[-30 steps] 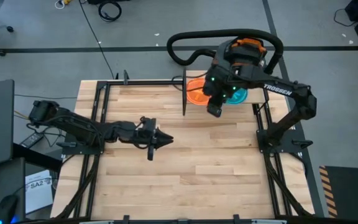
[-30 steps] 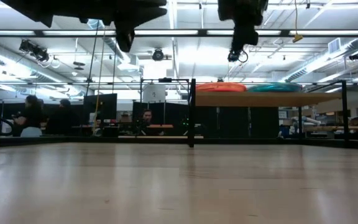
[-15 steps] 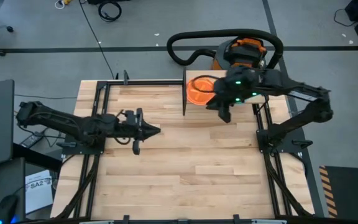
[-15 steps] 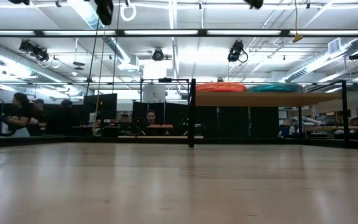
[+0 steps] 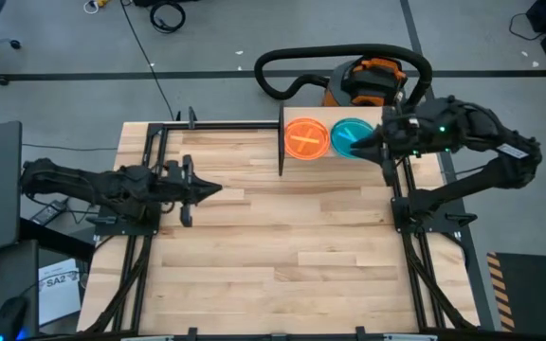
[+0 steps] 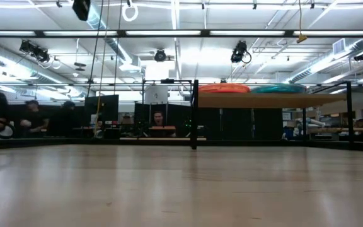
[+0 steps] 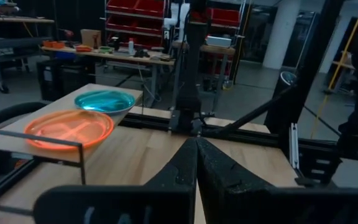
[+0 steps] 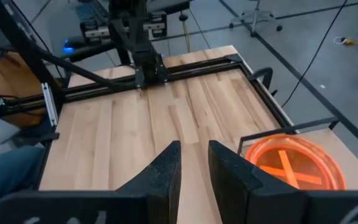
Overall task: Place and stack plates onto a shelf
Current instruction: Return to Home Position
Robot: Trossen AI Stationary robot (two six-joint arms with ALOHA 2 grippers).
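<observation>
While plates (image 5: 306, 138) sit on the far-edge shelf (image 6: 257, 100), left end effector (image 7: 196, 140) closed, right end effector (image 8: 194, 145) slightly parted

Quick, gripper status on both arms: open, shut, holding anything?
Left gripper: jaws closed, holding nothing.
Right gripper: jaws slightly open, holding nothing.

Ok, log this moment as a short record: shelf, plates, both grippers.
shelf: raised board at the far edge of the table, toward the right arm
orange plate: on the shelf, the half nearer the table's middle
blue plate: on the shelf, beside the orange plate
plates beneath them: cannot count
left gripper: shut, empty, above the table's left part
right gripper: fingers slightly apart, empty, above the shelf's blue end
</observation>
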